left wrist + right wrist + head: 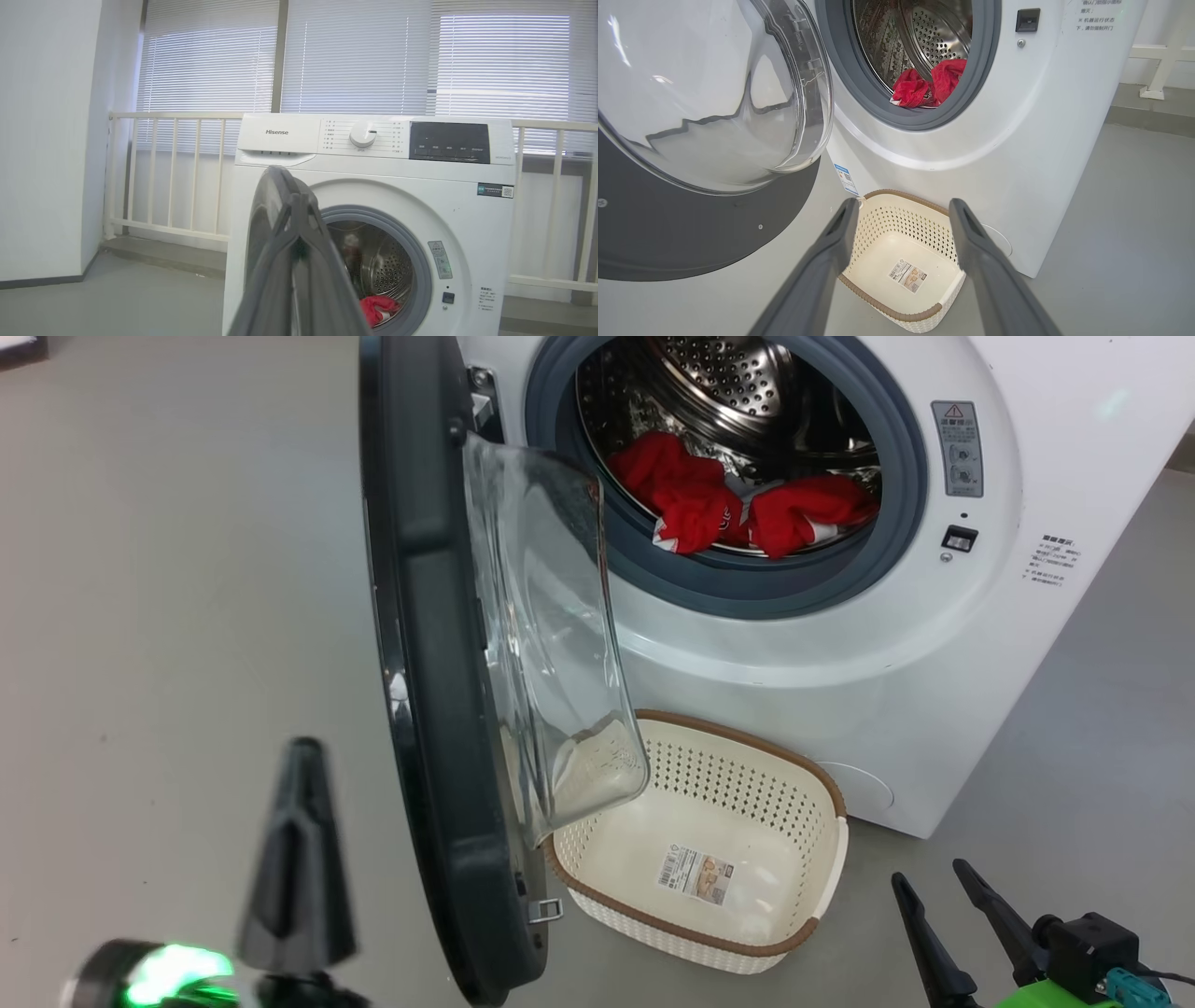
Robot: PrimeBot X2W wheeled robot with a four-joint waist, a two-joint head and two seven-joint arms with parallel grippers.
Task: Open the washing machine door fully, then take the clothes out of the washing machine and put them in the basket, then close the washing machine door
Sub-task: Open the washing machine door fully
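The white washing machine (840, 653) has its round black-rimmed door (429, 663) swung out, edge-on to the head view, with the glass bowl bulging right. Red clothes (728, 509) lie at the front of the steel drum, also seen in the wrist views (378, 308) (924, 84). The cream basket (747, 739) sits empty on the floor below the opening. My left gripper (301, 747) is shut on nothing, to the left of the door's outer face (264, 219). My right gripper (903, 205) stands open, low to the right of the basket (908, 195).
Grey floor stretches wide to the left of the door (168, 616) and to the right of the machine (1134, 210). A white railing (173, 172) and blinds stand behind the washer. The door's glass bowl (705, 93) overhangs the basket's left corner.
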